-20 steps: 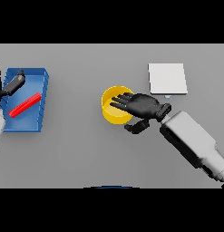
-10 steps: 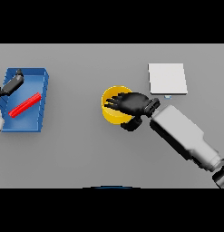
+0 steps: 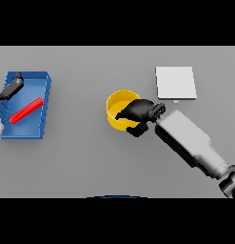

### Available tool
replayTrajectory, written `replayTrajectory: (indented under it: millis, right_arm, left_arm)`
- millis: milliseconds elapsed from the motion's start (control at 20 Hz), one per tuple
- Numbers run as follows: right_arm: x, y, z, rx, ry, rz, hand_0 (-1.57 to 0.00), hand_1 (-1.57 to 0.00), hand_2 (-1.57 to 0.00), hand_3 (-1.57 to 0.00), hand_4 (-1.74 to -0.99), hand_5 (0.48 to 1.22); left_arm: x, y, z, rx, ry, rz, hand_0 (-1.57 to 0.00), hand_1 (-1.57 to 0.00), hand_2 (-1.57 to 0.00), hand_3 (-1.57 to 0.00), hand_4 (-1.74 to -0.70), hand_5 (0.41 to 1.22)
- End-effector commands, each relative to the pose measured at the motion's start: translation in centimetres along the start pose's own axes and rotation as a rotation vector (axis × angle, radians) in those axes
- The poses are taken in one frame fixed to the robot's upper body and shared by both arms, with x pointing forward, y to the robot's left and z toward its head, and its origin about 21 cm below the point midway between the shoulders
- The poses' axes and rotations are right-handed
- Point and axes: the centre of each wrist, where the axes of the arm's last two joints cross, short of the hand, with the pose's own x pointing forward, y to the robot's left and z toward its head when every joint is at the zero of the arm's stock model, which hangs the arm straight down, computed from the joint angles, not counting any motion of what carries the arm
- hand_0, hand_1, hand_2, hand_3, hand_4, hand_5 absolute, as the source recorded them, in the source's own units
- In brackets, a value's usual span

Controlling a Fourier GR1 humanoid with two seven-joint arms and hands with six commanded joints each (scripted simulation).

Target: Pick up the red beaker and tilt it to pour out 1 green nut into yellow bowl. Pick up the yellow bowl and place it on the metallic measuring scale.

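- Yellow bowl (image 3: 118,107) sits on the grey table (image 3: 81,162) near the middle, and the right hand (image 3: 138,112) lies over its right rim, fingers curled down across the rim and into the bowl, thumb at the outer wall below, so the hand grips the bowl.
- Right arm (image 3: 190,143), white and grey, runs in from the lower right corner up to that hand.
- Metallic measuring scale (image 3: 175,83), a pale square plate, lies up and to the right of the bowl, apart from it; a small mark at its lower edge is too small to read.
- Blue tray (image 3: 46,95) stands at the left side, well apart from the bowl.
- Red beaker (image 3: 26,110) lies on its side inside the tray, slanted, its upper end toward the right.
- Left hand (image 3: 10,88) shows at the left edge over the tray's upper left corner; whether its fingers are open or closed I cannot tell.
- No brand, label or readable writing shows on any item.
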Motion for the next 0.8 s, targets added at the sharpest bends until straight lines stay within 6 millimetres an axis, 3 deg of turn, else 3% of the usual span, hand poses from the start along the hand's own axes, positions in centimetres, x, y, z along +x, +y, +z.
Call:
replayTrajectory:
  millis: [0,150,250,350,500,650,750]
  right_arm:
    - [-0.3,0.3,0.0,-0.005,-0.016,0.0,-0.67,-0.65,-0.61,-0.31,-1.394,0.976]
    - [-0.5,0.3,0.1,0.017,-0.04,-0.018,-1.11,-1.1,-1.08,-0.71,-1.557,1.096]
    - [-0.4,0.4,0.2,0.023,-0.035,-0.017,-1.28,-1.27,-1.18,-1.01,-1.623,1.141]
    - [-0.7,0.2,0.3,0.031,-0.044,-0.02,-1.38,-1.38,-1.23,-1.21,-1.666,1.17]
    - [-0.6,0.0,0.3,0.028,-0.043,-0.029,-1.47,-1.47,-1.28,-1.37,-1.702,1.195]
    - [-0.4,0.3,0.9,0.003,-0.038,-0.025,-1.52,-1.52,-1.3,-1.4,-1.721,1.208]
    - [0.1,-0.7,1.1,-0.012,-0.035,-0.012,-1.54,-1.54,-1.33,-1.38,-1.728,1.212]
  left_arm:
    - [0.1,-0.1,0.1,0.001,-0.008,0.006,0.0,0.0,0.0,0.0,-0.76,0.703]
    - [0.1,-0.2,0.2,0.001,-0.012,-0.003,0.0,0.0,0.0,0.0,-0.76,0.701]
    - [0.1,-0.1,0.3,0.004,-0.003,-0.01,0.0,0.0,0.0,0.0,-0.75,0.698]
    - [0.2,-0.2,0.2,-0.005,-0.018,-0.012,0.0,0.0,0.0,0.0,-0.75,0.692]
    - [0.3,0.0,0.3,0.005,-0.017,-0.021,0.0,0.0,0.0,0.0,-0.74,0.689]
    - [0.1,-0.1,0.3,-0.003,-0.018,-0.023,0.0,0.0,0.0,0.0,-0.73,0.685]
    - [0.2,0.0,0.2,0.006,-0.004,-0.021,0.0,0.0,0.0,0.0,-0.73,0.687]
